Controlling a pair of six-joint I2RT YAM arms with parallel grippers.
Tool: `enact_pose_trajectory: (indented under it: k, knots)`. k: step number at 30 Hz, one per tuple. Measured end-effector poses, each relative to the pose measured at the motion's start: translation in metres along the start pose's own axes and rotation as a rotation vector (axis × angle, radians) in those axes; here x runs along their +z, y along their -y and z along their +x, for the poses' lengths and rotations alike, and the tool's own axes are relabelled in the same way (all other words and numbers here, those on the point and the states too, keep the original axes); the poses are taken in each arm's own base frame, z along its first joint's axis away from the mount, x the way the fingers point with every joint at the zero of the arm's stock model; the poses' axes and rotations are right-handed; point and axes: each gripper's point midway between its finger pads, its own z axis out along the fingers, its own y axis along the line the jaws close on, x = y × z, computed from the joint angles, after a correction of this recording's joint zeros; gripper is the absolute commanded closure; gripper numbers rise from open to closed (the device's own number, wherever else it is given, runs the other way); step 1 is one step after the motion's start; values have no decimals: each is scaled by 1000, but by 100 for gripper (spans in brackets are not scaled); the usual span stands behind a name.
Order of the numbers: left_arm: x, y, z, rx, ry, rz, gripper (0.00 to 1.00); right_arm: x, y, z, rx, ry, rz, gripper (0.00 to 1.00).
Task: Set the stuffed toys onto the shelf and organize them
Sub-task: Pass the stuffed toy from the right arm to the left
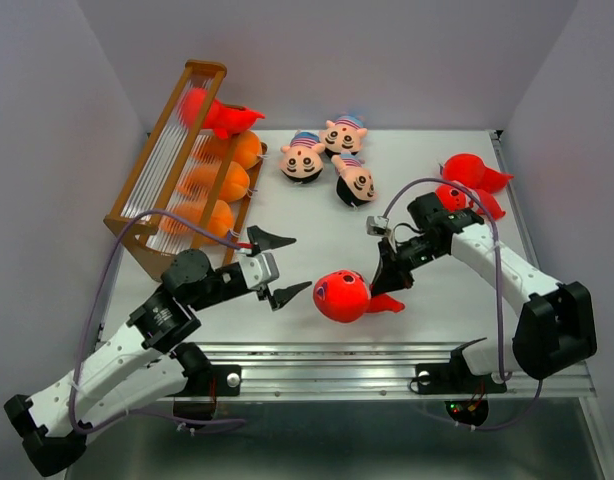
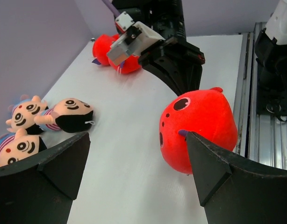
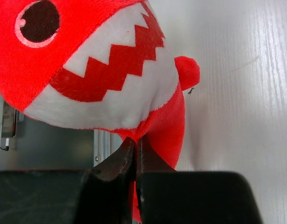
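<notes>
Right fingers (image 3: 134, 158): your pair is pressed together on a thin red flap under the red toy (image 1: 341, 295). In the right wrist view the flap runs down between the tips, below the toy's white zigzag mouth.
Red toy: it sits straight ahead of the right fingertips and just off the tips of the left fingers, near the front edge of the worktop (image 1: 317, 225). You cannot tell whether it rests on the worktop or hangs clear of it.
Left fingers (image 1: 272, 240): yours are spread wide and grip nothing. The red toy lies just past the gap, close against one tip; you cannot tell whether they touch.
Shelf (image 1: 205, 70): behind the left fingers and to their left, along the far left side of the worktop, leaning back toward the wall.
Orange toys (image 1: 215, 182): three, lined up one above another on the shelf's tiers.
Top red (image 1: 212, 112): one more red plush at the shelf's upper end, tail pointing right.
Doll heads (image 1: 303, 160): three, close together, well beyond both pairs of fingers and roughly between them.
Spare reds (image 1: 472, 172): two, touching each other, behind the right fingers at the far right edge.
</notes>
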Motion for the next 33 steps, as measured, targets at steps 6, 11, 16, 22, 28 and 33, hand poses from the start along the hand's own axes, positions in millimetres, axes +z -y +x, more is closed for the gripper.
enact_pose_trajectory:
  k: [6,11,16,22,28,33]
  knots:
    - [15,22,13,55,-36,115,5,0,1,-1,16,-12,-12,99]
    - [24,52,21,72,-42,259,5,1,2,4,27,-26,-21,99]
    - [26,75,20,67,-24,360,7,1,2,6,27,-43,-29,99]
    - [40,90,49,33,-99,422,9,-4,4,-4,-3,-51,-29,99]
    - [57,81,67,31,-152,366,33,-6,4,-4,-4,-73,-35,99]
    - [67,65,70,4,-167,259,89,-6,2,-1,-5,-81,-41,95]
